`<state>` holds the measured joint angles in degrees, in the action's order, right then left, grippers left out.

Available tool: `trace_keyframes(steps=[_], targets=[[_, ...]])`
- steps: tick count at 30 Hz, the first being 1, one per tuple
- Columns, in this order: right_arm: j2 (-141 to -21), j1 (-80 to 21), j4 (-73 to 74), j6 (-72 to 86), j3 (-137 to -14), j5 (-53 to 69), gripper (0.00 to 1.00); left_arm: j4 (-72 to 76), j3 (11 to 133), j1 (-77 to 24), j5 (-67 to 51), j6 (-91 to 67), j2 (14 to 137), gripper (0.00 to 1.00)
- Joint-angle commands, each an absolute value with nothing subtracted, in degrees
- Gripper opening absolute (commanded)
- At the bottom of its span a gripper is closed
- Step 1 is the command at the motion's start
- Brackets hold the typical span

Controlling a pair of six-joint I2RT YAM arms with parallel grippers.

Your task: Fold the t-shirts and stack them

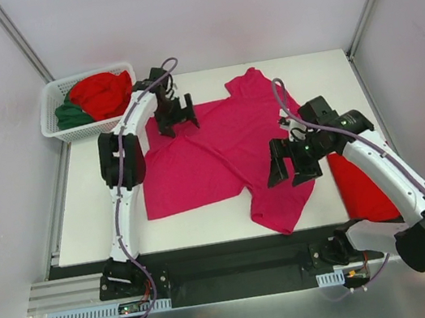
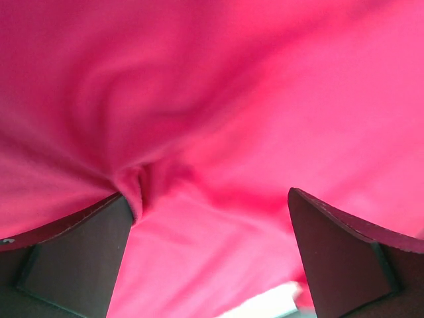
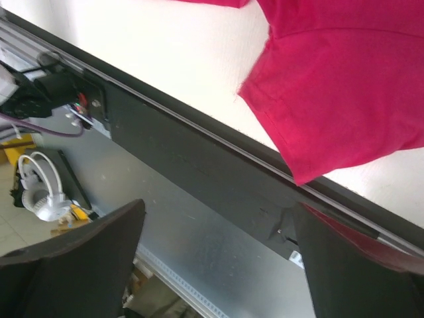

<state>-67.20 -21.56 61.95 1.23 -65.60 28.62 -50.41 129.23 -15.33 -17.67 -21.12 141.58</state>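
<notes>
A magenta-pink t-shirt [image 1: 216,154] lies spread across the middle of the white table, one sleeve [image 3: 344,86] reaching the near edge. My left gripper [image 1: 177,124] hovers open just above its far left part, and pink cloth [image 2: 218,112] fills the view between the fingers with a small pucker by the left finger [image 2: 73,258]. My right gripper [image 1: 294,171] stands open over the shirt's near right side, tilted toward the table's front edge, nothing between its fingers. A bright red t-shirt [image 1: 361,186] lies at the right under the right arm. More red [image 1: 102,94] and dark green [image 1: 71,115] shirts sit in the basket.
A white lattice basket [image 1: 55,129] stands at the table's far left corner. A black rail [image 3: 199,172] and grey metal shelf [image 3: 218,252] run along the near edge, with cables and a white object [image 3: 43,199] below at left. Walls enclose the sides.
</notes>
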Motion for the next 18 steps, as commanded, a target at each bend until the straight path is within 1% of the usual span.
trace_keyframes(steps=[1, 5, 6, 8, 9, 12, 18], targets=[[-66.4, -21.4, 56.1, 1.0, -62.2, 31.8, 0.96, -48.3, 125.8, -20.4, -30.5, -24.3, 130.9, 0.99], [-68.1, -21.6, 52.7, 0.5, -59.1, 29.4, 0.96, -47.7, 119.7, -23.3, -30.8, -26.1, 122.8, 0.99], [-68.7, -21.6, 51.3, 0.4, -58.3, 28.1, 0.96, -47.6, 116.2, -23.7, -30.6, -26.0, 121.4, 0.99], [-71.4, -21.6, 50.7, -1.6, -58.5, 24.7, 0.96, -47.1, 112.3, -24.8, -29.0, -25.4, 117.6, 0.99], [-72.4, -21.6, 50.4, -2.0, -59.3, 24.1, 0.96, -46.9, 108.4, -24.9, -28.3, -25.1, 116.6, 0.99], [-75.0, -21.8, 49.8, -2.5, -61.2, 24.8, 0.96, -46.9, 103.5, -24.8, -25.1, -23.4, 112.9, 0.99], [-75.7, -21.9, 49.8, -2.5, -62.4, 25.9, 0.96, -46.9, 101.6, -24.5, -23.9, -22.1, 112.8, 0.99]])
